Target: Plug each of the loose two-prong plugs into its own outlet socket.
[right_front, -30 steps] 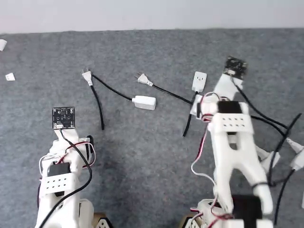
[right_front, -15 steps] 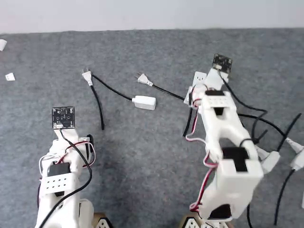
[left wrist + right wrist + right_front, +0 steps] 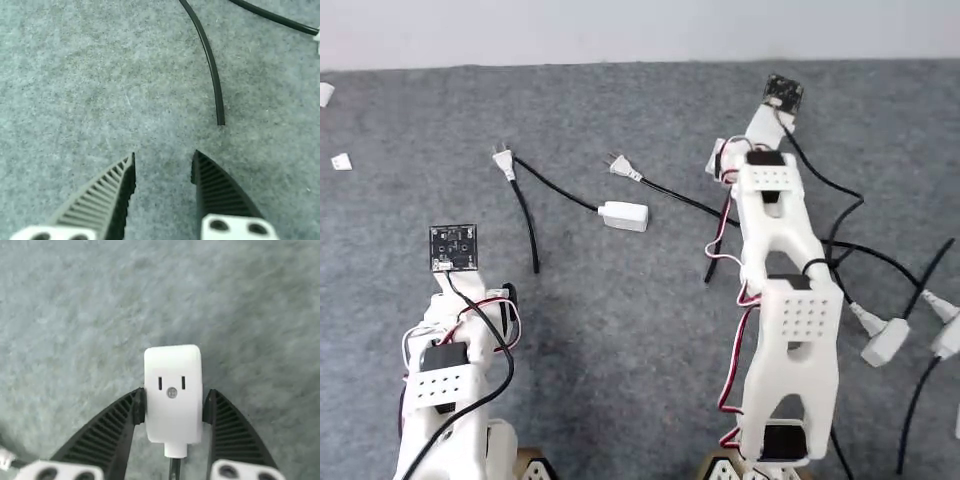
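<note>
A white outlet socket point(image 3: 172, 370) lies face up on the grey carpet, and my right gripper point(image 3: 173, 392) is open around it, one finger beside each long side. In the high view the right arm point(image 3: 767, 200) stretches far back over that spot. Two loose two-prong plugs point(image 3: 502, 158) point(image 3: 617, 165) lie at the back left on black cords, near another white socket block point(image 3: 623, 215). My left gripper point(image 3: 163, 162) hovers open and empty over bare carpet, short of a black cord end point(image 3: 220, 122). The left arm point(image 3: 445, 370) is at the front left.
More white plug pieces point(image 3: 883, 343) point(image 3: 945, 340) and black cords lie at the right edge beside the right arm. Small white scraps point(image 3: 340, 161) point(image 3: 324, 93) sit at the far left. The carpet ends at a pale wall point(image 3: 620, 30) at the back.
The right arm has swung left and stretched toward the back, coming over the outlet socket that lay uncovered before. The left arm, plugs and cords have not moved.
</note>
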Controlling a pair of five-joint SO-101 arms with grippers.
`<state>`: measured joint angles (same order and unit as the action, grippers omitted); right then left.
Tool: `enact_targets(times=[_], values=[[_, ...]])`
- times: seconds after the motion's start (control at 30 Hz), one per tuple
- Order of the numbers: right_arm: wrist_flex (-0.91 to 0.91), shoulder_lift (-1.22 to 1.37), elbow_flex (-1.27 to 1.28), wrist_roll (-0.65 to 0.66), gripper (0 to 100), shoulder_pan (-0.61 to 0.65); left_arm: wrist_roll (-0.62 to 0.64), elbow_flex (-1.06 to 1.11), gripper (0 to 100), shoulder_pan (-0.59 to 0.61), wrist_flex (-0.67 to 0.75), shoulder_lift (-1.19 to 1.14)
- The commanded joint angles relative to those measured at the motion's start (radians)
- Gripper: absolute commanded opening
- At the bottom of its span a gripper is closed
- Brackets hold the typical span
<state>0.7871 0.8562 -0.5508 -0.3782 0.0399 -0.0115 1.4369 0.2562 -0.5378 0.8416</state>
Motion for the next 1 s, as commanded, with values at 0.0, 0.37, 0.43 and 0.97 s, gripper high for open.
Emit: enact_targets(times=[0.0, 0.37, 0.43, 0.97], values=[[0.067, 0.050, -0.187, -0.008, 19.0, -0.028, 0.009, -0.056, 17, 0.008, 0.028, 0.011], [0.351, 0.242, -0.574, 0.155, 0.1, 0.002, 0.009, -0.056, 17, 0.008, 0.028, 0.011], [0.437, 0.254, -0.637, 0.183, 2.6, 0.002, 0.009, -0.056, 17, 0.008, 0.028, 0.011], [1.017, 0.260, -1.096, 0.172, 0.8, 0.041, 0.009, -0.054, 17, 0.008, 0.048, 0.011]])
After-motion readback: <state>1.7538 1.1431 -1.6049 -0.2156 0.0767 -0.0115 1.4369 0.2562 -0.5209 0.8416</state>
